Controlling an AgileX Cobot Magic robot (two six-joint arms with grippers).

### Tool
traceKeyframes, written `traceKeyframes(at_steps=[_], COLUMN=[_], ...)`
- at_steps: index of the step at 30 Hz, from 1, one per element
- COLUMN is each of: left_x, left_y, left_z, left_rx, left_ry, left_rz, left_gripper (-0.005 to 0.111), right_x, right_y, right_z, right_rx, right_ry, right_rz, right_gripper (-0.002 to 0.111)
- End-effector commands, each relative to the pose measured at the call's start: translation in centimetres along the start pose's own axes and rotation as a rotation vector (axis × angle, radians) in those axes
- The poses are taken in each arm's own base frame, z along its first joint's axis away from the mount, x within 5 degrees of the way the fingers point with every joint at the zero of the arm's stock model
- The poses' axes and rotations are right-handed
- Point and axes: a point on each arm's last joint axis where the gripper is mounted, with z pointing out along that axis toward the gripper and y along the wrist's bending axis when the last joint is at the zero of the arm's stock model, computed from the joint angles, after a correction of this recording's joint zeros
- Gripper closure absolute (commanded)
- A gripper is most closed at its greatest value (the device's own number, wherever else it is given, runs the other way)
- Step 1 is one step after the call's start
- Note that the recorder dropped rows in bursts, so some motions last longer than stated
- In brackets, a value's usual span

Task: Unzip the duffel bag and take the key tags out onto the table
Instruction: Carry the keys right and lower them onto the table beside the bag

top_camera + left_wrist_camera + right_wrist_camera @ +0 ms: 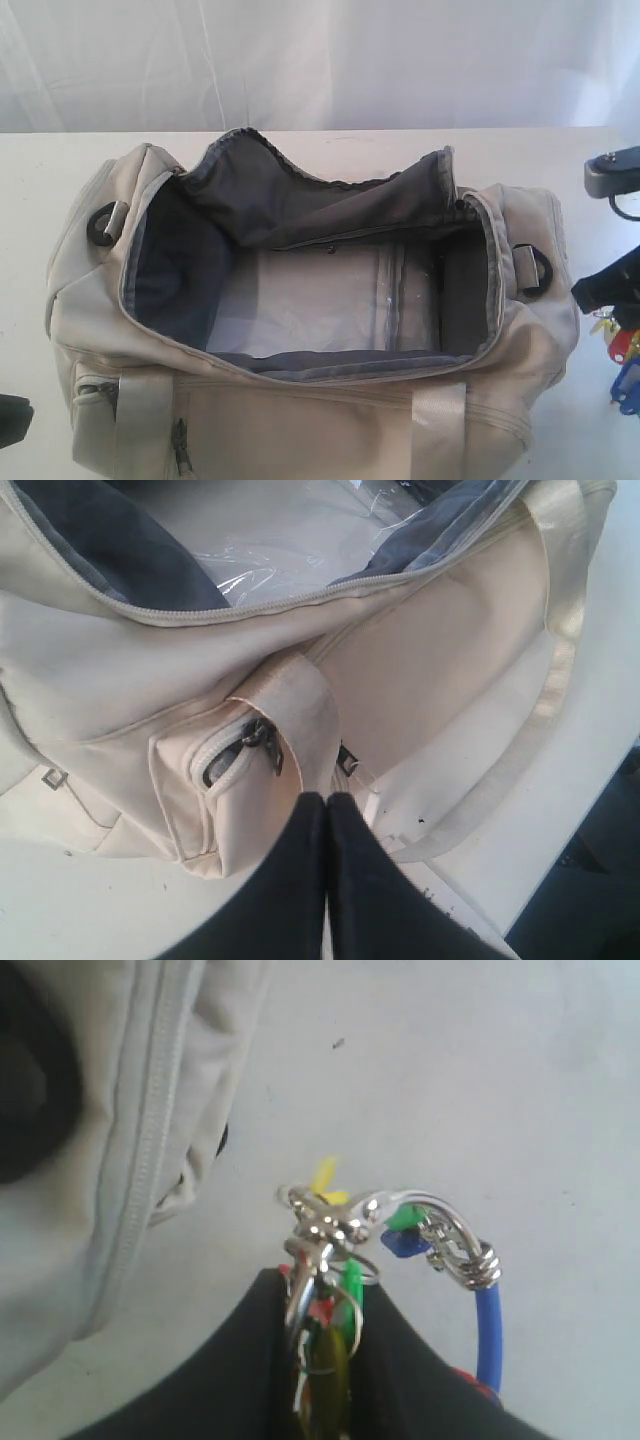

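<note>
Right tool (320,1305), key tags (352,1282), beside bag (110,1170)

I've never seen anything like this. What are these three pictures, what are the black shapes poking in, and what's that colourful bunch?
This is a robot with two arms, each ending in a pincer called a gripper. One picture looks over the whole scene: the duffel bag lies unzipped and open on the table. The other two come from cameras on the wrists. The left gripper is shut on nothing, near the bag's side pocket. The right gripper pinches the key tags, outside the bag.
</note>
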Motion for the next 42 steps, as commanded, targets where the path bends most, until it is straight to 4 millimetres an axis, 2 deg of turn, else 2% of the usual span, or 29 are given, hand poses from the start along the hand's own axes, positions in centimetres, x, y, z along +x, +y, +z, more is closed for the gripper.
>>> traceKeyframes(at_steps=[1,10,13,16,26,28,37,42], left_x=[0.1,0.1,0.1,0.1,0.1,0.1,0.1,0.1], left_y=[-0.2,-0.2,-0.2,-0.2,-0.3,-0.3,-0.3,-0.3], left_z=[0.1,0.1,0.1,0.1,0.1,0.1,0.1,0.1], left_rx=[0.026,0.027,0.027,0.027,0.029,0.029,0.029,0.029], left_ry=[-0.002,-0.003,-0.003,-0.003,-0.005,-0.005,-0.005,-0.005], left_rz=[-0.015,-0.016,-0.016,-0.016,-0.018,-0.018,-0.018,-0.018], left_gripper=[0.107,0.107,0.107,0.107,0.107,0.107,0.107,0.107], right_x=[0.4,-0.4,-0.5,-0.5,-0.5,-0.5,-0.4,-0.4], right_y=[-0.1,0.5,1.0,1.5,1.7,1.9,2.1,2.1], right_z=[2.3,6.0,6.7,7.1,8.6,8.6,8.5,8.4], right_rx=[-0.001,-0.072,-0.124,-0.162,-0.187,-0.205,-0.228,-0.234], right_ry=[0.039,0.078,0.097,0.117,0.158,0.155,0.164,0.17], right_rz=[0.009,0.066,0.102,0.059,0.074,0.06,0.062,0.034], right_gripper=[0.108,0.108,0.108,0.108,0.107,0.102,0.066,0.058])
